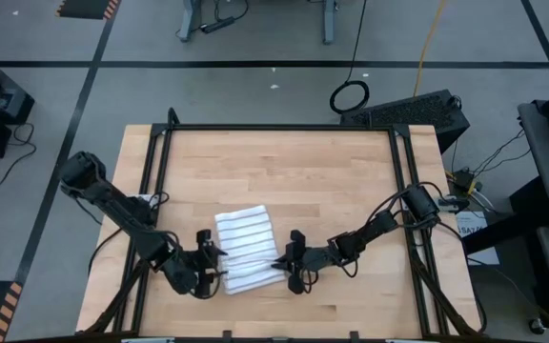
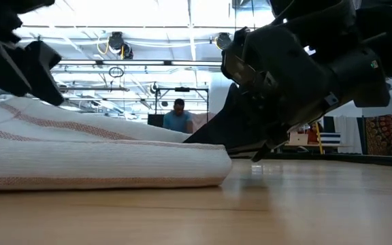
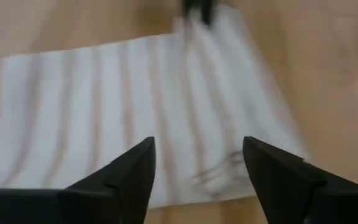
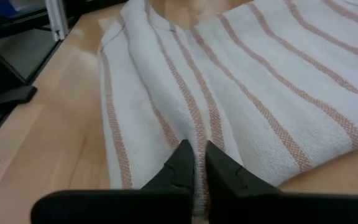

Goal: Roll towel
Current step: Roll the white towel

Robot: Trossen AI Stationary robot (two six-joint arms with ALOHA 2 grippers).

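The towel [image 1: 247, 250] is lying folded into a flat striped rectangle near the front middle of the wooden surface [image 1: 294, 171], and judging from its shape the rolling is barely beginning: in the right wrist view only a soft ridge is bunching up along the near edge, while the rest is lying flat, with no rolled cylinder anywhere. So nearly the whole roll is left to do. The right tool [image 4: 197, 165] is sitting at the towel's front right corner with its fingers pressed together, pinching a thin fold of the cloth between them. The left tool [image 3: 197, 168] is sitting at the towel's left edge with its fingers standing well apart over the striped cloth and gripping nothing; it appears to be hovering just above the fabric, though whether it is touching is not clear. Counting things: there is one towel, two arms each carrying one tool, and one surface bearing them. In the low view one person [image 2: 178, 117] is sitting far back in the room, well away from the work.
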